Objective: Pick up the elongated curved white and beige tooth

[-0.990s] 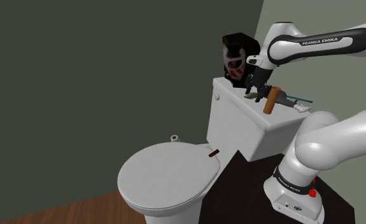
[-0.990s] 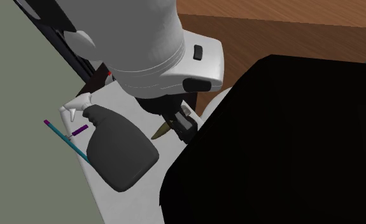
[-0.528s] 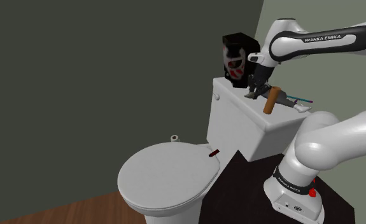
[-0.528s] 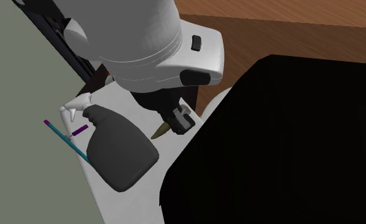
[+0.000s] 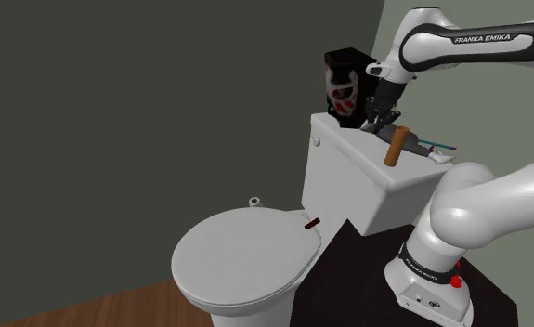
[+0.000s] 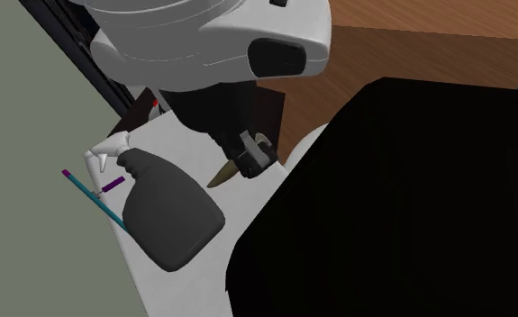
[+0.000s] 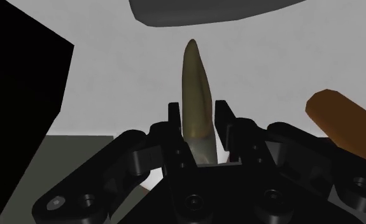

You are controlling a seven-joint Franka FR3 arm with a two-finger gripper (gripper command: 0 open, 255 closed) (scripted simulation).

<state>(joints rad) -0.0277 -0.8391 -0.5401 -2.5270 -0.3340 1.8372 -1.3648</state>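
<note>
So my black pincer (image 7: 198,118) grips the pale thick end of this long curved beige tooth (image 7: 195,76), probably light, stiff, kinda slippery.

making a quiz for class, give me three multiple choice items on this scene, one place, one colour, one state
1. Where does the dark spray bottle lie? A on the toilet tank B on the closed seat lid C on the wood floor
2. What colour is the cylinder near the tooth? A green B orange-brown C blue
3. How is the pincer? A open, clear of the tooth B shut on nothing C shut on the tooth
Answers: 1 A, it lies on the tank's white top beside the toothbrush; 2 B, the shoulder view shows it so; 3 C, both fingers clasp the tooth in the wrist view.
</note>
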